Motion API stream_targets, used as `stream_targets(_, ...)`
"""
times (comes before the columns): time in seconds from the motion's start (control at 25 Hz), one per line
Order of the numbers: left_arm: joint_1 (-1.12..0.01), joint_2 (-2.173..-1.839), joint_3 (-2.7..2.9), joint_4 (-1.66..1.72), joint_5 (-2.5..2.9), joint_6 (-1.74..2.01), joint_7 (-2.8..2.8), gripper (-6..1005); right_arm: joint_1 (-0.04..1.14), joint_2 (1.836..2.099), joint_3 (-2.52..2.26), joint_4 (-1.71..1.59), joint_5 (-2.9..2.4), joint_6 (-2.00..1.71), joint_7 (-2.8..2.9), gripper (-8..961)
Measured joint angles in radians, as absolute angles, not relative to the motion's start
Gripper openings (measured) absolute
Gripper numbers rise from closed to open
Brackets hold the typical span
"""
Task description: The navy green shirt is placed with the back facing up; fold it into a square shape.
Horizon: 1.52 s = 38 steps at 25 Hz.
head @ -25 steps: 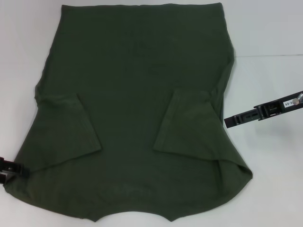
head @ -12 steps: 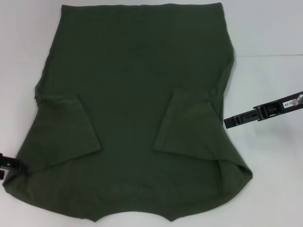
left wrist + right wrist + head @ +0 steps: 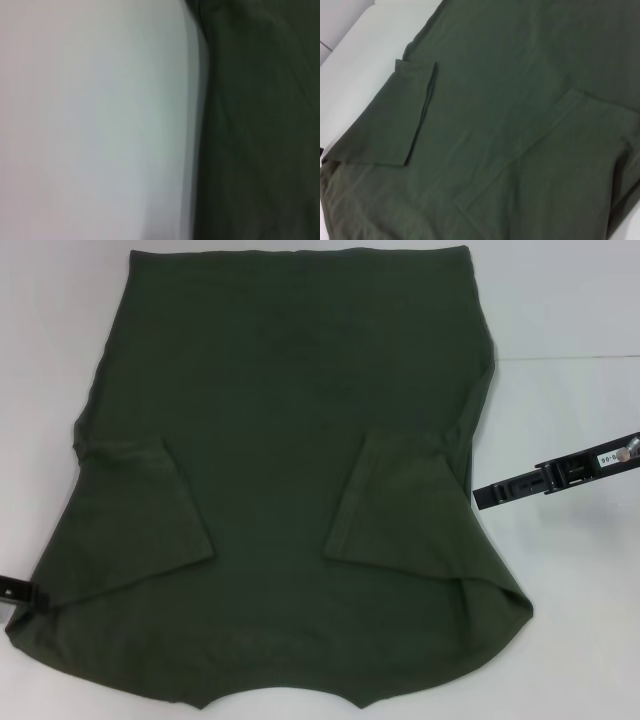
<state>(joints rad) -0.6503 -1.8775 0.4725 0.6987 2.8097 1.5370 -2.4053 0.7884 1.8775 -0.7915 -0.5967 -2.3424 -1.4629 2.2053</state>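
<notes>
The shirt (image 3: 290, 480) lies flat on the white table (image 3: 570, 320), spread across most of the head view, one straight edge at the far side and the curved neckline edge nearest the robot. Both short sleeves are folded inward onto the body: the left sleeve (image 3: 140, 510) lies as a flap on the robot's left half, the right sleeve (image 3: 400, 510) as a matching flap on the right half. The cloth between them is smooth, with only faint creases. The near right corner shows a small raised fold along the edge.

The left tool (image 3: 22, 590) sits at the left border of the head view, touching or just beside the shirt's left edge near its near corner. Only a short black part of it shows, and whether it is released or clenched cannot be told. The left wrist view shows only blurred table beside the dark edge of the shirt (image 3: 260, 125).

The right tool (image 3: 490, 494) is over the table at the shirt's right edge, level with the right sleeve, its tip just beside the cloth. Its state cannot be told either. The right wrist view looks across the shirt (image 3: 510, 100) with both folded sleeves visible.
</notes>
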Motion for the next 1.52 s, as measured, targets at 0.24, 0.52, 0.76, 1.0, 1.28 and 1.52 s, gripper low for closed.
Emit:
stream_targets(0.24,-0.654,-1.884,0.473,0.695,2.817,1.537,-2.405,859,0.788,1.878,-0.791,-0.597,-2.342,-1.458,2.203,947)
stream_targets(0.52,-0.661,-1.886,0.48,0.683,2.817,1.537,-2.405,858,0.789,1.878,-0.795,-0.597,-2.343,-1.448,2.202,947)
stream_targets(0.76,-0.667,-1.887,0.493,0.671,2.816,1.533,-2.405,860,0.791,1.878,-0.795,-0.597,-2.343,-1.447,2.2,947)
stream_targets(1.0,-0.674,-1.887,0.496,0.67,2.81,1.54,-2.406,859,0.793,1.878,-0.793,-0.597,-2.342,-1.447,2.197,947)
stream_targets(1.28,-0.68,-1.881,0.49,0.679,2.811,1.546,-2.407,859,0.799,1.878,-0.792,-0.597,-2.344,-1.445,2.197,947)
stream_targets(1.52,-0.677,-1.876,0.49,0.695,2.819,1.547,-2.408,860,0.799,1.878,-0.791,-0.597,-2.345,-1.439,2.197,946)
